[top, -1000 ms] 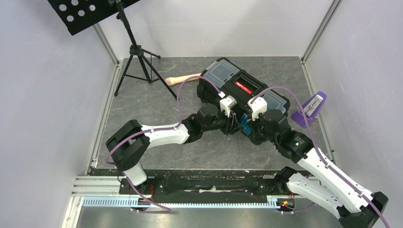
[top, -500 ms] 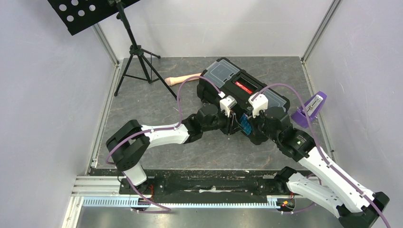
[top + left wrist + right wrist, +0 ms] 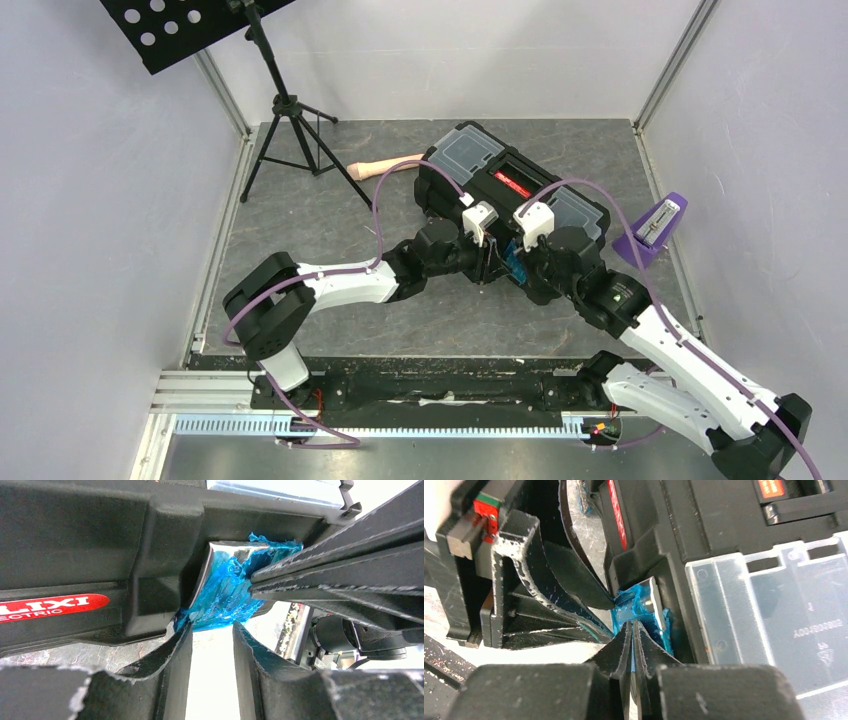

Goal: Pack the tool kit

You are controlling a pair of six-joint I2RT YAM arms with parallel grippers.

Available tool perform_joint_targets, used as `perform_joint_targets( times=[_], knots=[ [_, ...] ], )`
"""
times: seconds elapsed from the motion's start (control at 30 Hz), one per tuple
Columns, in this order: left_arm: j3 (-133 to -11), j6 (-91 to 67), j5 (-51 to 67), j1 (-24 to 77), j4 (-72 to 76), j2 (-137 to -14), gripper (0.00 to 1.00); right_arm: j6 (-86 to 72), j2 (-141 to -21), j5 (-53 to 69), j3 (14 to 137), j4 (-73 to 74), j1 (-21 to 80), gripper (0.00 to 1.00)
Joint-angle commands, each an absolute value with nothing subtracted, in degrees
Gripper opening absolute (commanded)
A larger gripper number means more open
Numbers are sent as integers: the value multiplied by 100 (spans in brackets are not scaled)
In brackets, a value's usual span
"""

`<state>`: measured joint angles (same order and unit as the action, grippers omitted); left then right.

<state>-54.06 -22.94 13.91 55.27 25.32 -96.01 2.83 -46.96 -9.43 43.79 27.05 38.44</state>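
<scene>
The right gripper [image 3: 632, 628], pressed together, nosed the blue latch [image 3: 640, 606] of the toolbox [image 3: 714, 535]. The left gripper [image 3: 212, 630], spread, faced the same latch.

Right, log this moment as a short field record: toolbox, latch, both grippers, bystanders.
toolbox: black, lid down, clear top compartments
blue latch: on the toolbox's near face
left gripper: open, empty, tips beside the latch
right gripper: shut, tips against the latch
bystanders: beige handle left of the toolbox, purple object to its right, tripod stand far left

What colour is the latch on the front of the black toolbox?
Blue. The film-covered metal latch shows best in left wrist view.
</scene>
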Motion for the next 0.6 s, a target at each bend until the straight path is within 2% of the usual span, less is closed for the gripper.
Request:
perform_joint_targets(
  times=[0.0,0.23,0.4,0.57],
  knots=[
    [-5600,-2399,1301,5528,2585,-9409,43,334,-4683,-1214,4080,2631,3789,4],
    [-5300,-2456,1194,5528,2557,-9091,51,260,-4632,-1187,3816,2633,3763,3],
    [-5068,-2559,1030,5526,2491,-8907,61,177,-4584,-961,3879,2715,3762,3],
    [-5156,-2731,1077,5528,2484,-9028,61,184,-4542,-853,4161,2769,3766,5]
  ],
)
